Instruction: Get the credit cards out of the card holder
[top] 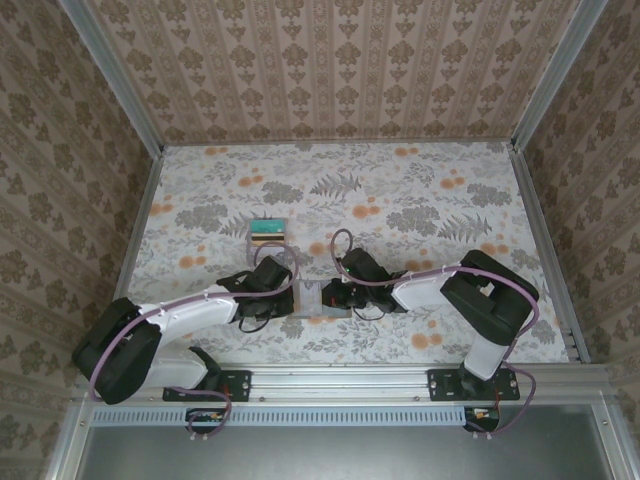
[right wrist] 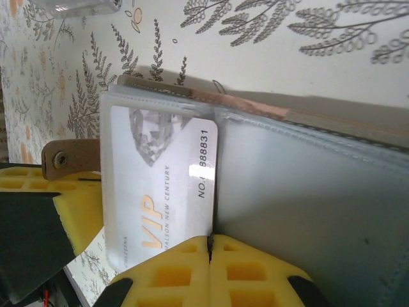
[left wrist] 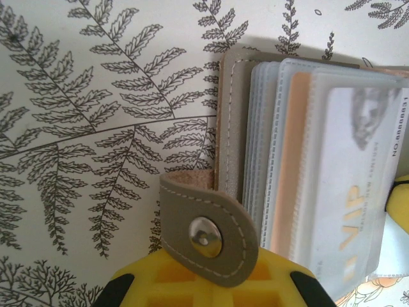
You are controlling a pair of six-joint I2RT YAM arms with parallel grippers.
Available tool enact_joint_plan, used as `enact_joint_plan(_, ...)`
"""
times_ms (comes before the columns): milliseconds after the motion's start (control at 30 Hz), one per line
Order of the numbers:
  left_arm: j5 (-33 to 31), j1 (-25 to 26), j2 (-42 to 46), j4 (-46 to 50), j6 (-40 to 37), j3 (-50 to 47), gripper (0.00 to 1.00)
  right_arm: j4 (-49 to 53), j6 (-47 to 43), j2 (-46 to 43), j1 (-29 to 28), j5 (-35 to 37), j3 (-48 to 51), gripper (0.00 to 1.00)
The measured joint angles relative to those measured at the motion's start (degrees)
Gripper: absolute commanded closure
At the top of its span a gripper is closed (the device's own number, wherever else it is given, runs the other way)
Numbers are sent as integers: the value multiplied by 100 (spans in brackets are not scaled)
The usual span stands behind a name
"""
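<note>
While left claw [left wrist: 214, 295] and right claw [right wrist: 209, 246] sit pinched together | card holder [left wrist: 231, 121] open | pale card [right wrist: 160, 173] sleeved

Open card holder [left wrist: 231, 128] at right of frame, its stitched grey cover edge facing left. Clear sleeves [left wrist: 265, 147] fan rightward over an orange-tan card [left wrist: 291, 166] and a pale card [left wrist: 358, 185] lettered "VIP" in gold. Lower centre: snap strap [left wrist: 208, 230] lying across the closed yellow pads of the left gripper [left wrist: 216, 295]. Left: fern-printed table surface [left wrist: 96, 128].
</note>
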State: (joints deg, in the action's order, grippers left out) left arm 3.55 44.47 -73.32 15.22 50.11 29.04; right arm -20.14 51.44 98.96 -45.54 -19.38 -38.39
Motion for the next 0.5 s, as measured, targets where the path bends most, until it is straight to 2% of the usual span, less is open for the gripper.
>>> enact_joint_plan(400, 46, -232, 103, 136, -44, -13, 100, 13, -46, -442, 234, -46, 433, 100)
enact_joint_plan(500, 48, -232, 101, 133, -44, -13, 100, 9, -46, -435, 234, -90, 433, 85)
